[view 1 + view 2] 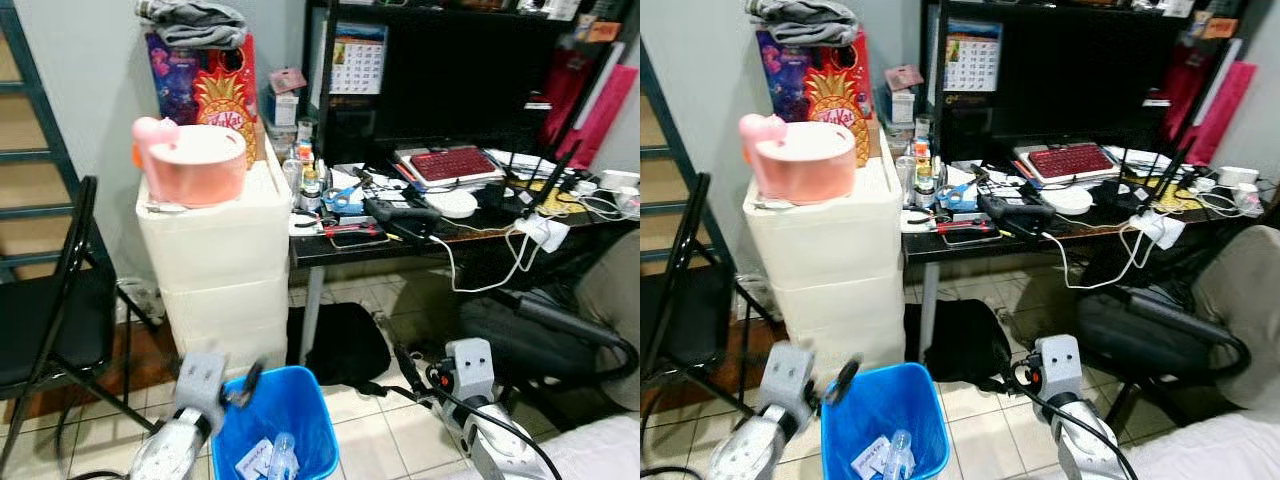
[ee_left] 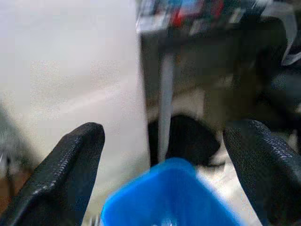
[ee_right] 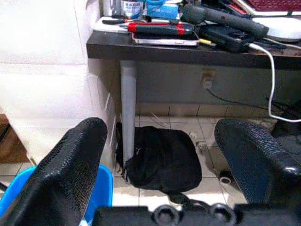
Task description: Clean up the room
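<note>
Both claws gape empty: left claw (image 2: 164,174) over blue bin (image 1: 290,410), right claw (image 3: 160,160) beside.

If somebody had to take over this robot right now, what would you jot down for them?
Left gripper: open, holding nothing, at the rim of the blue bin.
Right gripper: open, holding nothing, low, facing the black bag on the floor under the desk.
Done: a plastic bottle and paper scraps lie in the bin.
Left: the desk is crowded with scissors, small bottles, cables and a red keyboard; the bag is on the floor.
</note>
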You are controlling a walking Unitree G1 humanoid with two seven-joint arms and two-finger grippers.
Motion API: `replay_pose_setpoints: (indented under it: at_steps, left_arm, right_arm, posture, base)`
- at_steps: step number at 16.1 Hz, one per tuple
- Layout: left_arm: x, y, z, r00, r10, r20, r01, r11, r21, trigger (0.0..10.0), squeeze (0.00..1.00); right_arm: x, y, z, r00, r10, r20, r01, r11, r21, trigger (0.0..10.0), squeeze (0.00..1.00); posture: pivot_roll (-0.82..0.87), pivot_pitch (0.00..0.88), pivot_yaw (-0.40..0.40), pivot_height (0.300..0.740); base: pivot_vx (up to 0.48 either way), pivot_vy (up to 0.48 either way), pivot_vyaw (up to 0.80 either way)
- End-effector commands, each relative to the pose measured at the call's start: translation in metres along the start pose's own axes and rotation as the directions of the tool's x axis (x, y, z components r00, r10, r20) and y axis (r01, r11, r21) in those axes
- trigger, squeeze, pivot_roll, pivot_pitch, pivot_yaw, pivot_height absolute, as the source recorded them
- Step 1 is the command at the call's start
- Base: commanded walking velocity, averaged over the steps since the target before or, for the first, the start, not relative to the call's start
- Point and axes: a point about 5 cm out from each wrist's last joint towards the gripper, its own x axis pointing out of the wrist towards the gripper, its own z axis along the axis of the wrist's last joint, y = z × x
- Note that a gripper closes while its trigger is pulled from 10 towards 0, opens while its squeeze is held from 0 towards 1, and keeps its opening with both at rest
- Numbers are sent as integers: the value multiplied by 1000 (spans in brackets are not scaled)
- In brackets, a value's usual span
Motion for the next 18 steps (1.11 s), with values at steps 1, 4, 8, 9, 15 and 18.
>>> replay_pose_setpoints:
  at_steps: [1, 4, 8, 9, 15, 18]
  left_arm:
    - [6, -7, 10, 999, -33, 36, 33, 999, 12, 10000, 0]
    - [17, -5, 14, 999, -33, 36, 32, 999, 26, 10000, 0]
    - [25, -2, 12, 999, -30, 25, 30, 999, 22, 10000, 0]
    - [26, -1, 8, 1000, -25, 14, 24, 999, 22, 10000, 0]
    - [31, -1, 3, 1000, -29, 7, 29, 1000, -1, 10000, 0]
    - [34, 2, 7, 1000, -22, 19, 21, 999, 33, 10000, 0]
  right_arm:
    - [3, -6, 8, 999, -28, 27, 29, 999, -18, 10000, 0]
    - [7, -7, 10, 999, -42, 34, 43, 999, -15, 10000, 0]
    - [5, -11, 10, 997, -65, 35, 66, 998, -3, 10000, 0]
    - [2, -13, 7, 997, -74, 28, 74, 997, 10, 10000, 0]
    - [7, -13, 9, 997, -75, 23, 74, 997, 23, 10000, 0]
    - [8, -13, 10, 998, -67, 22, 67, 998, 21, 10000, 0]
  posture:
    - [85, 0, -65, 740]
    - [55, 0, -49, 740]
    - [33, 0, -40, 740]
    - [28, 0, -42, 740]
    - [37, 0, -75, 740]
    - [44, 0, -76, 740]
  base:
    - [0, 0, -800]
    - [0, 0, -800]
    - [0, -120, -800]
    - [0, -480, -800]
    - [0, -80, -800]
    - [0, 0, -800]
